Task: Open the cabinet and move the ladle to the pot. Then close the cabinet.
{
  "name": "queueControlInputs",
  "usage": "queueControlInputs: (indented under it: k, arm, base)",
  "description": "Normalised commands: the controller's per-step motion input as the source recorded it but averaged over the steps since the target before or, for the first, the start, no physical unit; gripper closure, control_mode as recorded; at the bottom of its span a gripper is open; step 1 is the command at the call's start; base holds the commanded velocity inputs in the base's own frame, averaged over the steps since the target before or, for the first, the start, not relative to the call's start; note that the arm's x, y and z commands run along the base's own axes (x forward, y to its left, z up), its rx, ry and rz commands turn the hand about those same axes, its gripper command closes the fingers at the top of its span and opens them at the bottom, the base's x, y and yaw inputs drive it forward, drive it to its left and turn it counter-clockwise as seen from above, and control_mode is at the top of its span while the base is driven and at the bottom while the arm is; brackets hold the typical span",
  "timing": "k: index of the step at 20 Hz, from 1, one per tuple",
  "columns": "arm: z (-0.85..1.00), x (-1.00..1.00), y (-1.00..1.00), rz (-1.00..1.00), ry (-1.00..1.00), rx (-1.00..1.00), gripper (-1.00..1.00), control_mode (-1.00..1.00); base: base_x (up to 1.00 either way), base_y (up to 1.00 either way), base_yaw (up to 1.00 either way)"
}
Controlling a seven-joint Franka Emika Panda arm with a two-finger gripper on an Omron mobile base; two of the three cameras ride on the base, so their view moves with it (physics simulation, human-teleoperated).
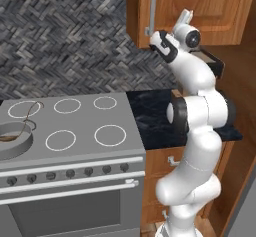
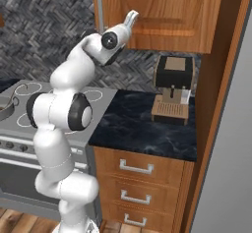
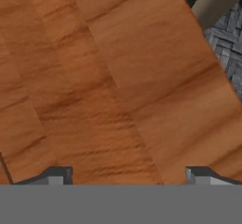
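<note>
Warm-brown wood of the cabinet (image 3: 118,76) door lies close ahead of my end effector (image 3: 127,176), whose jaws stand wide apart and hold nothing. I see the silver bar handle (image 2: 100,8) along the door's left edge. The ladle (image 1: 27,117) rests in the pot (image 1: 14,140) on the stove (image 1: 75,131). I can read no writing or labels anywhere.

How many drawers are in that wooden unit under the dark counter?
3, stacked: top drawer right beneath the counter, middle drawer below, bottom drawer near the floor. More may lie out of sight.
</note>
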Motion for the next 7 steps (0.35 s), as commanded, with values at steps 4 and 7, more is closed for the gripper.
queueControlInputs:
  k: [4,7]
  arm:
    - [0.27,0.59,0.0,-0.07,0.35,0.0,-1.0,-1.0]
    - [0.1,0.04,0.0,-0.02,0.21,0.0,-1.0,-1.0]
  base:
    - [0.0,0.0,0.0]
    - [0.0,0.0,0.0]
